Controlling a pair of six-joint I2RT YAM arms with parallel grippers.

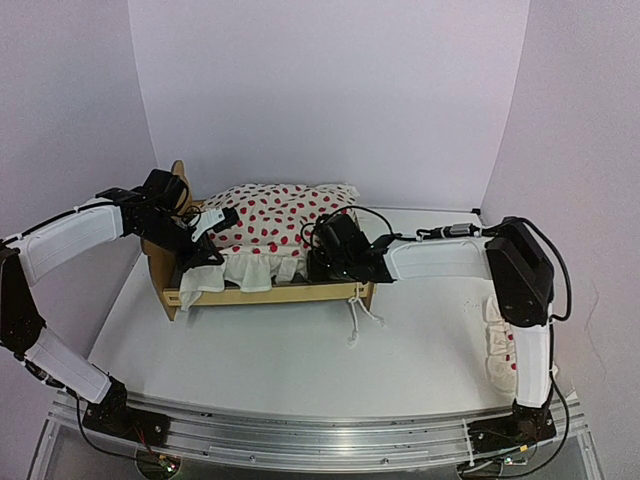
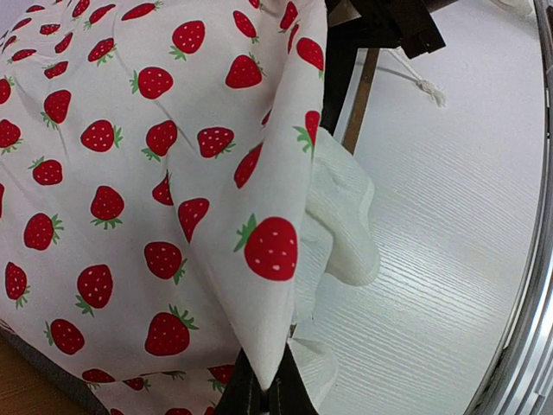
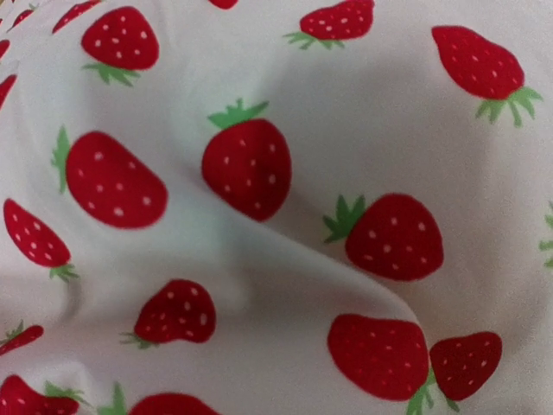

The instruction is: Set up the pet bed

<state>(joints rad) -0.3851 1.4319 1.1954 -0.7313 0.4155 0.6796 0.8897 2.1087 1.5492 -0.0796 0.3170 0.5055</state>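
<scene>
The white duvet (image 2: 130, 173) bears red strawberries with green tops; the pet bed (image 1: 300, 292) looks pale wood.

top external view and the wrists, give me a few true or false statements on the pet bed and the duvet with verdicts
1. The duvet is printed with red strawberries. True.
2. The duvet lies flat on the table, away from the pet bed. False: it is draped over the pet bed, its ruffle hanging over the near rail.
3. The left end effector is shut on a fold of the duvet. True.
4. The pet bed stands at the far right of the table. False: it stands left of centre, towards the back.
5. A white cord trails onto the table by the bed's near corner. True.
</scene>
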